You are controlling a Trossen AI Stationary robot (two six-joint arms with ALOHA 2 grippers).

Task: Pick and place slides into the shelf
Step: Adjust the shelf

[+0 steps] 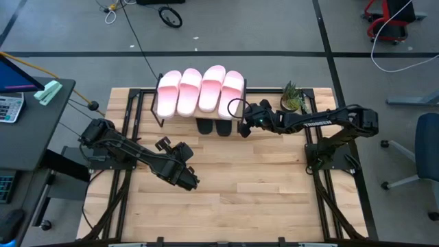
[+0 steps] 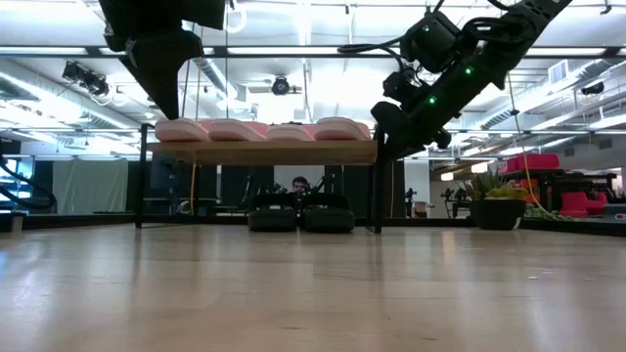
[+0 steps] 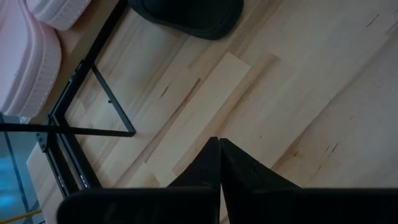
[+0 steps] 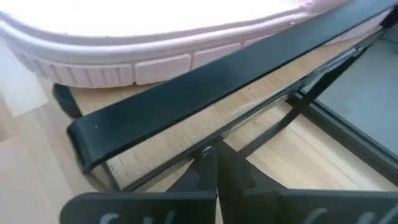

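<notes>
Four light pink slides (image 1: pixel 200 90) lie side by side, soles down, on the shelf's wooden top (image 2: pixel 264 152). Two black slides (image 1: pixel 215 126) rest on the table under the shelf (image 2: pixel 300 217). My right gripper (image 1: pixel 243 127) is shut and rests against the shelf's right end (image 2: pixel 386 147); in its wrist view the black frame bar (image 4: pixel 217 81) and a pink slide's sole edge (image 4: pixel 155 62) are close ahead of the gripper (image 4: pixel 214 150). My left gripper (image 1: pixel 192 182) is shut above bare table, nearer than the shelf (image 3: pixel 219 143).
A small potted plant (image 1: pixel 293 97) stands on the table right of the shelf, just beyond my right arm. The shelf's thin black legs (image 3: pixel 93 130) stand on the slatted tabletop. Bare wood stretches across the table's near half (image 1: pixel 254 199). A person sits in the room behind (image 2: pixel 298 184).
</notes>
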